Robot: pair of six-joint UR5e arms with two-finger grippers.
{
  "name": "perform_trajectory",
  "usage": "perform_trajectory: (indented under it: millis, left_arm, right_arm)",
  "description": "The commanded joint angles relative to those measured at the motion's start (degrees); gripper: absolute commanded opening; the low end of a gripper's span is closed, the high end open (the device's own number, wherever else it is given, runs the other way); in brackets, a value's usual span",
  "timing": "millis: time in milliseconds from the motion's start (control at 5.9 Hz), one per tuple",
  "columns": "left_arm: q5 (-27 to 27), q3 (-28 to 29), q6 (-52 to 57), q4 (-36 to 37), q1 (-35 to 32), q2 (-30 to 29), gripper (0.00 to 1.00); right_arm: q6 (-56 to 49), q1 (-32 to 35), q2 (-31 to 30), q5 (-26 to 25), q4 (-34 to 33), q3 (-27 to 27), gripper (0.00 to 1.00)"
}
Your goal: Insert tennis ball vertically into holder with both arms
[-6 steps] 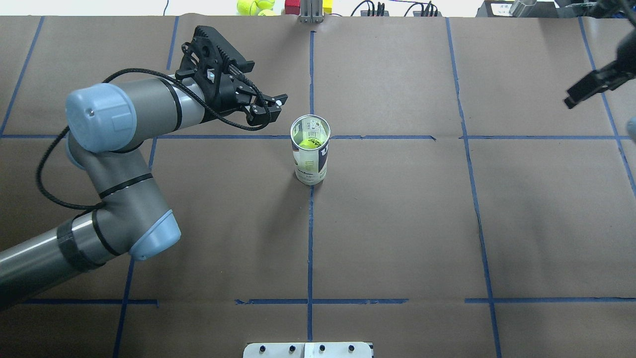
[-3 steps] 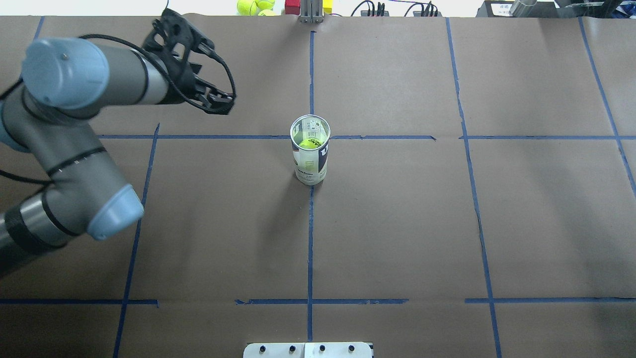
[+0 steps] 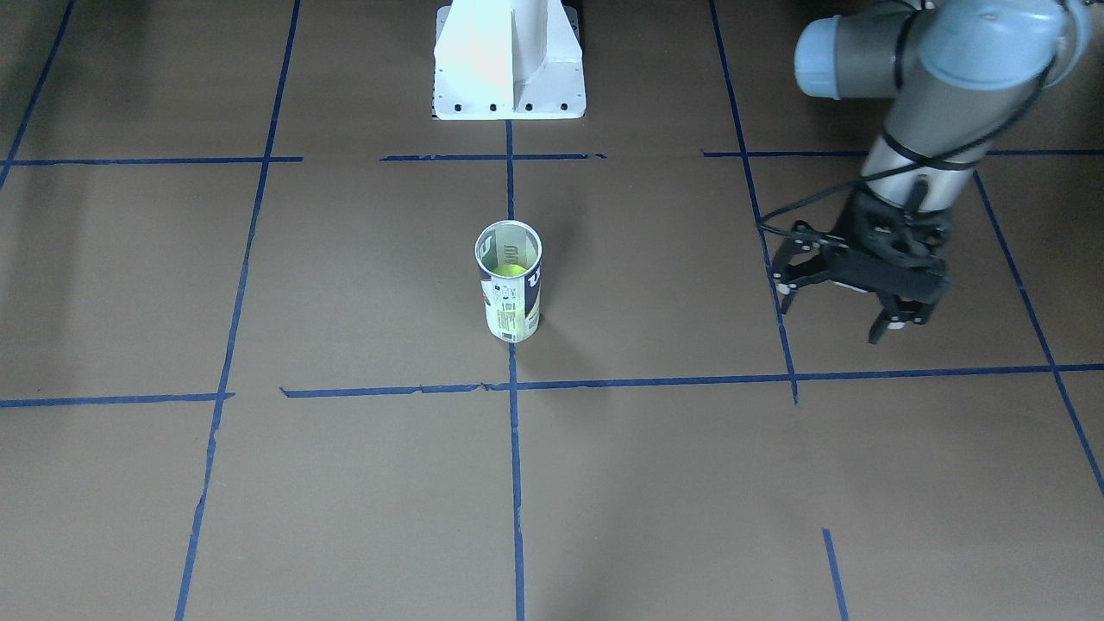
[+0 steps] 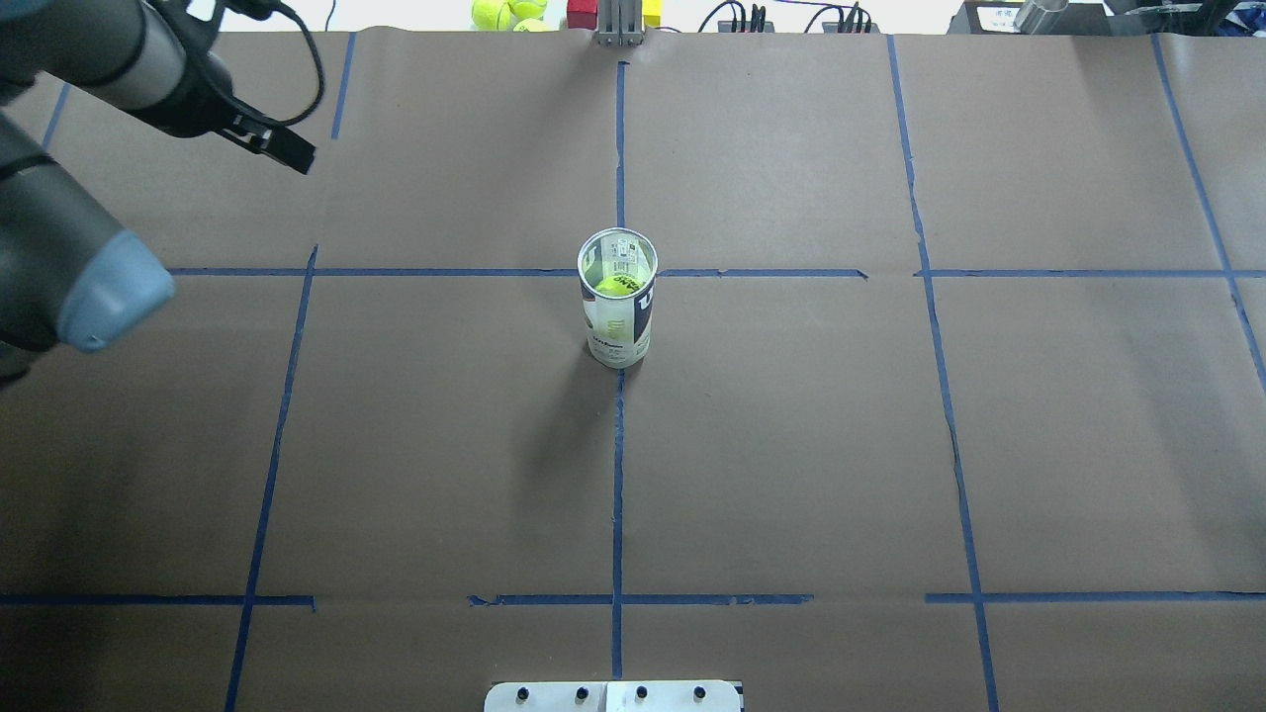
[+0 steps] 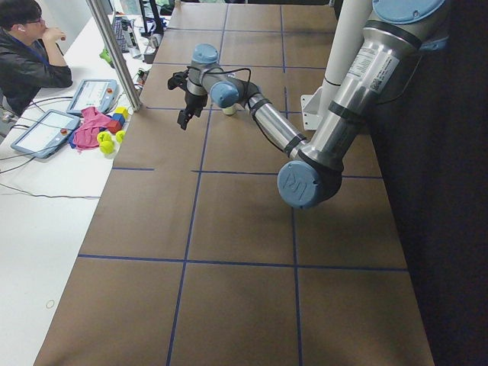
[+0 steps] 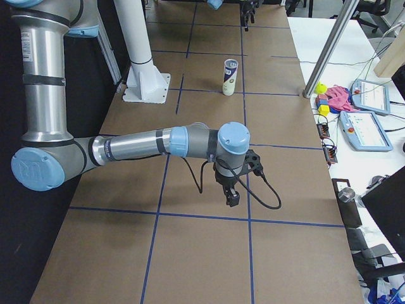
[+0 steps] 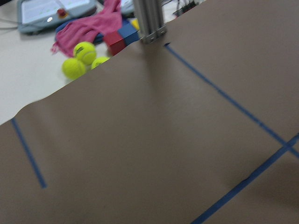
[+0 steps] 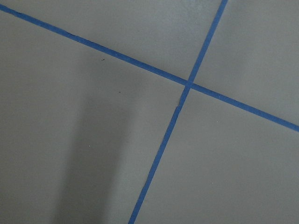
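The holder (image 4: 617, 314), a clear tube with a white and navy label, stands upright at the table's middle, also in the front view (image 3: 509, 289) and the right side view (image 6: 230, 77). A yellow-green tennis ball (image 4: 615, 287) sits inside it. My left gripper (image 3: 835, 315) is open and empty, hanging above the table well to the holder's side; the overhead view shows it at the far left (image 4: 282, 148). My right gripper (image 6: 231, 197) hovers low over the table near the robot's right end, far from the holder; it is open.
The white pedestal base (image 3: 509, 86) stands at the robot's side of the table. Spare tennis balls (image 4: 504, 12), coloured blocks and a metal post (image 4: 618, 25) sit at the far edge. An operator (image 5: 27, 57) and tablets are beyond that edge.
My left arm has swung away from the holder toward the far left corner. The right gripper has left the overhead view. Holder and ball have not moved.
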Motion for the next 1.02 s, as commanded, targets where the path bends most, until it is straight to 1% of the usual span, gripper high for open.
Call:
perform_trajectory:
  millis: [0,169,339,508,678,847]
  left_arm:
    - [-15.2,0.6,11.2,6.3,-11.3,6.9,1.00]
    - [-15.8,0.9,16.6,10.3,-15.0,11.2,1.00]
    - [-16.3,0.1,20.3,12.5,-18.8,14.9,1.00]
    - [-16.2,0.9,20.3,16.7,-21.8,16.8,1.00]
    - [-16.5,-0.3,20.4,15.7,-22.8,23.3,1.00]
    - [-16.2,0.5,20.4,15.7,-23.0,25.4,1.00]
  right_arm:
    - [4.9,0.3,-0.6,0.3,0.1,0.2,1.00]
    - [4.9,0.2,-0.5,0.4,0.1,0.0,1.00]
    - [4.9,0.2,-0.6,0.4,0.0,0.0,1.00]
    - [4.9,0.2,-0.8,0.3,0.0,-0.4,1.00]
    - [4.9,-0.1,-0.8,0.3,0.0,-0.6,1.00]
    - [5.0,-1.7,-0.8,0.2,0.0,-1.4,1.00]
